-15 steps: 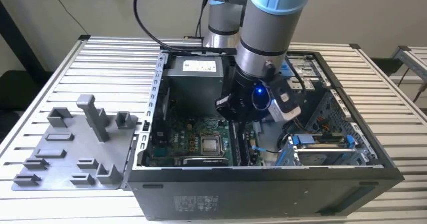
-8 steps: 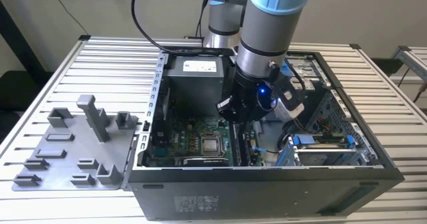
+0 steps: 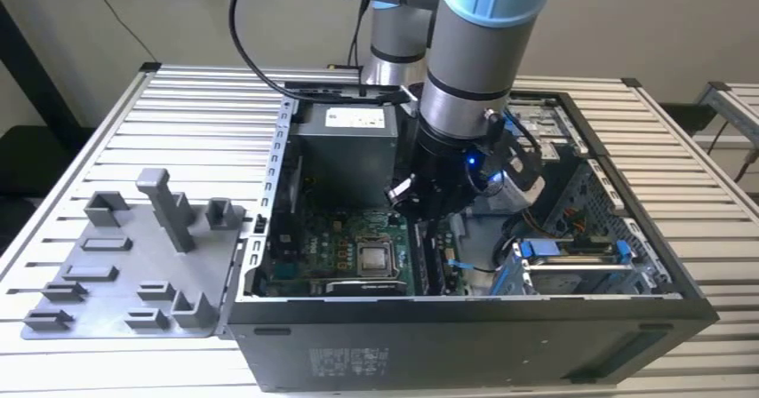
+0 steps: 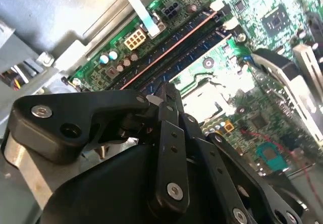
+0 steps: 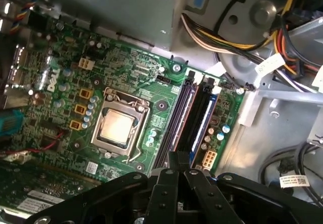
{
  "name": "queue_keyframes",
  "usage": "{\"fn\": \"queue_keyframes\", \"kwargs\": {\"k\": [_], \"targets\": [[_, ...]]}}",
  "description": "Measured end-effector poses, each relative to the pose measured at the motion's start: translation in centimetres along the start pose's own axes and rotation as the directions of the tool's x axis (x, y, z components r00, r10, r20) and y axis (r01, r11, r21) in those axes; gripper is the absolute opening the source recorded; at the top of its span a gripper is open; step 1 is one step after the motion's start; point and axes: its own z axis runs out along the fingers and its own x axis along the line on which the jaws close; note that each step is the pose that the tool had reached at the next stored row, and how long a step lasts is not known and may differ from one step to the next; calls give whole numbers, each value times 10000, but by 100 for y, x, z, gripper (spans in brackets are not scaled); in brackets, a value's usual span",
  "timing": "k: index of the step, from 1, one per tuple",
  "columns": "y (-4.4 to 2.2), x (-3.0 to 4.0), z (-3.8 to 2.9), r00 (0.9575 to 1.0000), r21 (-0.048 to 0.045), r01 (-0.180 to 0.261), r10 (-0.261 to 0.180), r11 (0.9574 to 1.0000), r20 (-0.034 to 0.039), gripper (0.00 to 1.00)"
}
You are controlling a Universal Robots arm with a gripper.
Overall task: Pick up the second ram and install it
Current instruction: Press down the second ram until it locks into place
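Item: tool (image 5: 177, 158), black, two-fingered, on a single arm reaching down into an open computer case (image 3: 475, 345). State: fingers drawn narrow, tips together. No board edge is pinched between them.

Position: in the first wrist view the tips sit over the near end of the memory slots. In the exterior view the tool (image 3: 410, 204) is low inside the case, above the motherboard (image 5: 136, 77).

Item: the second ram (image 5: 203, 125), a thin blue stick. It stands edge-up in the slot nearest the white power connector, parallel to a neighbouring stick with a reddish edge (presumably the first). One end lies just beside the tool tips.

Surroundings: processor socket (image 5: 117, 125) beside the slots. A cable bundle (image 5: 212, 32) hangs over the far end. A grey parts fixture (image 3: 119, 265) lies on the slatted tabletop (image 3: 202, 96), at the exterior view's left of the case.

Risks, as judged:
- Pressure at one end only may seat the stick crooked, leaving the far white latch (image 5: 216, 89) unclosed.
- An off-centre tip may slide off the thin edge onto the neighbouring stick or the board components.
- Hard force on a misaligned notch may stress the slot.
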Motion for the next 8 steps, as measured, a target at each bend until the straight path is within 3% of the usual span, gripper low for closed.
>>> {"fn": "queue_keyframes", "kwargs": {"k": [4, 8], "targets": [[1, 3, 1, 9976, 8, 687, -687, 9976, 4, 11], [3, 9, 2, 9919, 14, 1267, -1267, 9919, 7, 11]]}}
